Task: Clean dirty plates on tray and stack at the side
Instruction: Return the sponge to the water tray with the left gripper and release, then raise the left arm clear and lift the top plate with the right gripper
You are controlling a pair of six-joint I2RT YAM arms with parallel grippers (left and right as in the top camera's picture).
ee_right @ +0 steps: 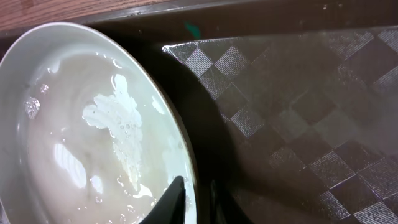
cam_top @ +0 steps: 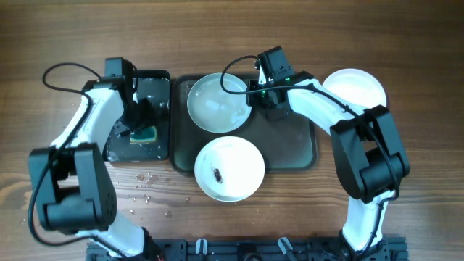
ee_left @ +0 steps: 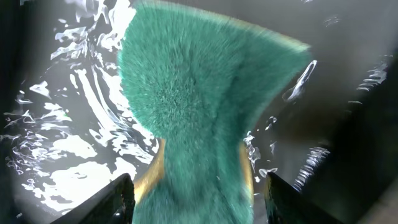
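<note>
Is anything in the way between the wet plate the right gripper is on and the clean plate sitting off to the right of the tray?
Nothing visible does. Between the wet plate and the clean plate lie only bare tray, its low rim and the right arm itself.

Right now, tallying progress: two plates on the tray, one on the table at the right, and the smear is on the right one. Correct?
Not quite. The smear is on the near plate on the tray; the right plate looks clean. The overhead view shows it. The rest holds.
</note>
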